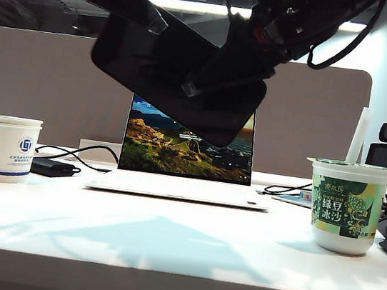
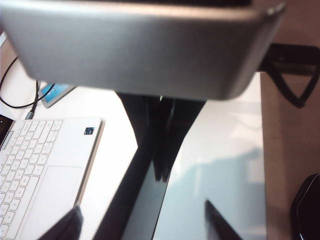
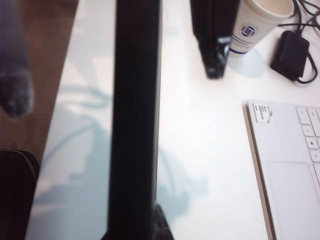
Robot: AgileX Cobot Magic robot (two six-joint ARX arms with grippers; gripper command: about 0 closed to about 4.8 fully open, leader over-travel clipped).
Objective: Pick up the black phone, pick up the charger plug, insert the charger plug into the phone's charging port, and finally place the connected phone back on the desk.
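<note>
Two arms come down from the top of the exterior view and meet over the open laptop [image 1: 185, 155], with the black phone [image 1: 177, 78] hanging in the air between them. It is tilted, the left end higher than the right, and well clear of the desk [image 1: 164, 249].

The right gripper [image 1: 196, 84] is the one doing the holding. In its own wrist view the phone is a black bar seen edge-on. One grey fingertip [image 3: 159, 226] presses right against that edge, and the other is hidden behind the phone. So the right gripper [image 3: 134, 231] is clamped on the black phone.

The left gripper [image 1: 155, 23] sits at the phone's upper left end. Its wrist view shows the two dark fingertips [image 2: 64, 227] spread wide, with the phone's edge running between them and neither one touching it. That makes the left gripper [image 2: 142, 225] open and holding nothing. The right wrist view agrees, since a black finger of the left gripper stands just apart from the phone. A big blurry grey slab fills the top of the left wrist view, too close to make out.

On the desk are a white paper cup [image 1: 10, 148] on the left with a black power brick [image 1: 52, 167] and cables beside it, and a green dessert tub [image 1: 347, 206] on the right.
</note>
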